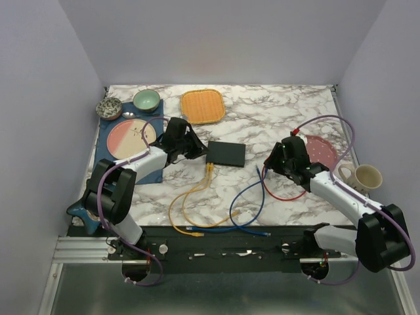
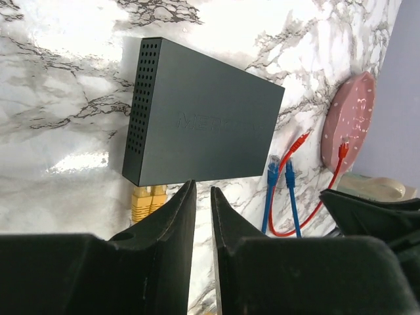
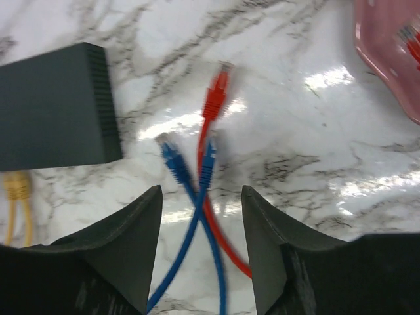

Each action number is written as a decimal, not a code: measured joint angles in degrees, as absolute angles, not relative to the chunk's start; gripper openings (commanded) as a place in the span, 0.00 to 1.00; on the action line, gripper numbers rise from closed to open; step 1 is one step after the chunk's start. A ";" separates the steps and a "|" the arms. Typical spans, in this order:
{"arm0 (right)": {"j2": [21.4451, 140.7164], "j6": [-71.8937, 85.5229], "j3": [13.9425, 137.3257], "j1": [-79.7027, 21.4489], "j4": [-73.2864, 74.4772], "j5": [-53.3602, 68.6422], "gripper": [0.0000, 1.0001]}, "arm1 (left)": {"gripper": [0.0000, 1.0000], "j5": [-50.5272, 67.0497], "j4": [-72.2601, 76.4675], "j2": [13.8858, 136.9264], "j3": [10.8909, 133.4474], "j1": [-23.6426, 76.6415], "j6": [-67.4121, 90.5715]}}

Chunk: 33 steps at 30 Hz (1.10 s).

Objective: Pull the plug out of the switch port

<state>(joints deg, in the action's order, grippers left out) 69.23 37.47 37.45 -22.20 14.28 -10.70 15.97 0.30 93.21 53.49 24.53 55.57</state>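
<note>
The switch [image 1: 226, 153] is a flat matte-black box lying mid-table, also seen in the left wrist view as the switch [image 2: 203, 121] and in the right wrist view as the switch [image 3: 52, 111]. Two yellow plugs [image 2: 147, 200] sit in sockets at its near left corner, and their yellow cable [image 1: 190, 197] loops toward the front. My left gripper [image 1: 195, 149] hovers at the switch's left end; in its own view the left gripper [image 2: 203, 186] shows only a thin slit, holding nothing. My right gripper [image 1: 270, 163] stands open to the switch's right. The right gripper [image 3: 201, 190] is above loose blue plugs [image 3: 174, 157] and a red plug [image 3: 215, 92].
A pink plate [image 1: 323, 149] and a cream mug [image 1: 364, 177] lie to the right. At the back are an orange tray [image 1: 203, 106], a green bowl [image 1: 146, 100] and a speckled bowl [image 1: 109, 107]. A pink-orange plate [image 1: 130, 136] rests on a blue mat [image 1: 111, 157].
</note>
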 measured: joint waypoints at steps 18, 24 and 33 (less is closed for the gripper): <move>95.07 40.66 53.43 -25.63 -8.05 23.33 0.42 | 0.36 18.06 4.67 94.96 47.20 23.33 58.39; 104.95 42.68 61.56 -25.82 -12.10 29.23 0.39 | 0.43 20.23 11.90 93.10 38.02 20.53 61.80; 112.60 46.13 62.52 -25.82 -15.46 33.74 0.36 | 0.98 24.12 22.92 93.32 34.22 19.49 66.50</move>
<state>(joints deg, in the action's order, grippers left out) 112.60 46.13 62.52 -25.82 -15.46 33.74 24.12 22.92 93.32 34.22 19.49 66.50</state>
